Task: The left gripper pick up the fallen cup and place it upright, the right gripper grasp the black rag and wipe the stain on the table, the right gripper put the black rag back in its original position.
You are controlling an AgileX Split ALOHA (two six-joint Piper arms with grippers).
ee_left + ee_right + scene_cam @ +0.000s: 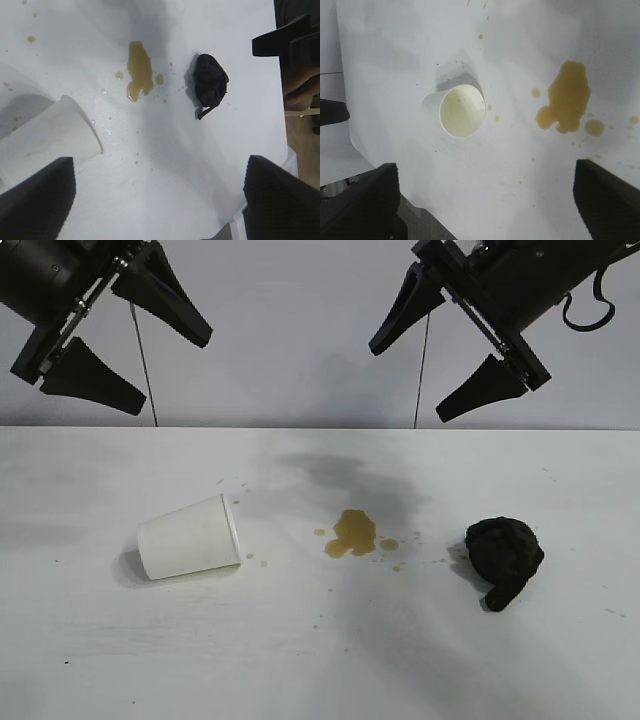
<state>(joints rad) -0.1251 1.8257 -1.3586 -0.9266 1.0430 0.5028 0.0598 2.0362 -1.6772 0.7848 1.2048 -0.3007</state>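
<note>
Exterior view, both pincers raised with jaws spread, left gripper (108, 340) above the fallen cup (189, 537), right gripper (452, 348) above the stain (354, 533) and black rag (504, 558), all on the table (300, 650).

The left gripper (157, 200) hangs above the table (165, 165), its two black fingers (37, 200) spread wide apart with nothing between them. The cup (47, 137) lies on its side near one finger, its rim turned toward the stain (139, 70). The stain is a yellowish-brown puddle with small droplets scattered around it. Just beyond it, apart from the puddle, sits the black rag (210, 82), bunched into a lump with a short tail sticking out
</note>
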